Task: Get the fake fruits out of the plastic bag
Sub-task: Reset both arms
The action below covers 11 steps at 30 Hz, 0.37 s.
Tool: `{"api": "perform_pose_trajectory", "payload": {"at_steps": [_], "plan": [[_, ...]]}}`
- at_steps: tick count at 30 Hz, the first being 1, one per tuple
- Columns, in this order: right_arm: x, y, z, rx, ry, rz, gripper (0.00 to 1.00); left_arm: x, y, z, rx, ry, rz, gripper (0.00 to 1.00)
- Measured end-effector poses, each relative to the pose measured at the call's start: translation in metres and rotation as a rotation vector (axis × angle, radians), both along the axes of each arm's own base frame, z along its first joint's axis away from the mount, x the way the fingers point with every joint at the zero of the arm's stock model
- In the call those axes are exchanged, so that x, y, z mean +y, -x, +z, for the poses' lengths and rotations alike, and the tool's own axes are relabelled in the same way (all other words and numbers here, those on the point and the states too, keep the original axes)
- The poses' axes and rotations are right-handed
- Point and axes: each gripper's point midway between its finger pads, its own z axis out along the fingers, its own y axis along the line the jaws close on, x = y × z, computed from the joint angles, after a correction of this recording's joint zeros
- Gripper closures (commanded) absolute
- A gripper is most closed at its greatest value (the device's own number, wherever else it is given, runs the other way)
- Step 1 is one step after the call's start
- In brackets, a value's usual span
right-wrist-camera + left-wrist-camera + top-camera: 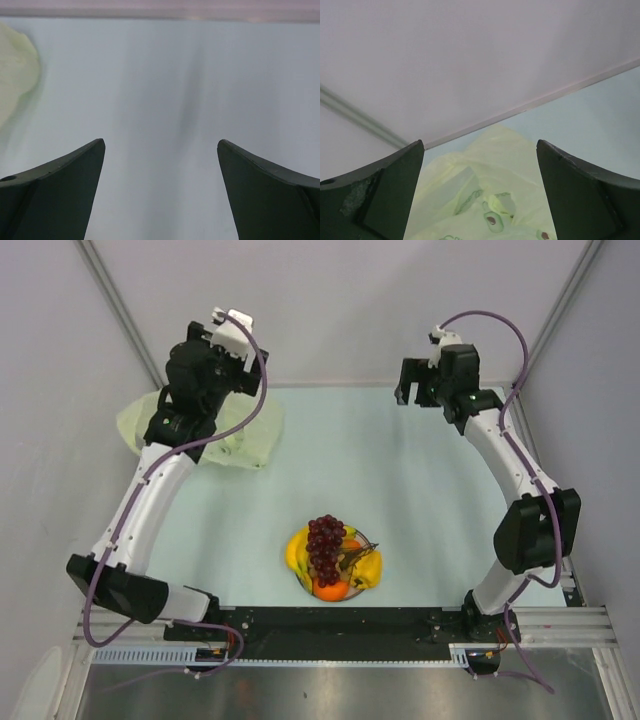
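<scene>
The left end effector (480, 195) and right end effector (160, 195) both gape wide, empty. The fake fruits (333, 560) sit piled near the front edge of the surface (430, 500), well apart from the plastic bag (255, 435) crumpled beneath the left arm.

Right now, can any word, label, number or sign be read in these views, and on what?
None can be read.
The plastic bag carries small green printed marks, too blurred to tell letters from pictures.
No text shows on the fake fruits.
</scene>
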Motion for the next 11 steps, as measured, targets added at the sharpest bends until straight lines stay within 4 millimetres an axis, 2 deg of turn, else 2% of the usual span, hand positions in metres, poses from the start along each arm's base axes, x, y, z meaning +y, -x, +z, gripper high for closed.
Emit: {"api": "perform_pose_trajectory", "payload": {"at_steps": [3,7,9,11], "plan": [[-0.012,0.016,-0.03,0.08,0.051,-0.037,0.0,0.026,-0.009,-0.03,0.053,-0.041,0.115,0.0],[-0.021,0.017,-0.037,0.092,0.09,-0.069,0.0,0.064,-0.011,-0.045,0.091,-0.027,0.217,0.0],[-0.024,0.016,-0.035,0.08,0.104,-0.079,0.01,0.068,-0.009,-0.043,0.089,-0.007,0.22,0.0],[-0.027,0.015,-0.034,0.07,0.118,-0.084,0.0,0.059,-0.007,-0.041,0.088,0.02,0.184,0.0]]}}
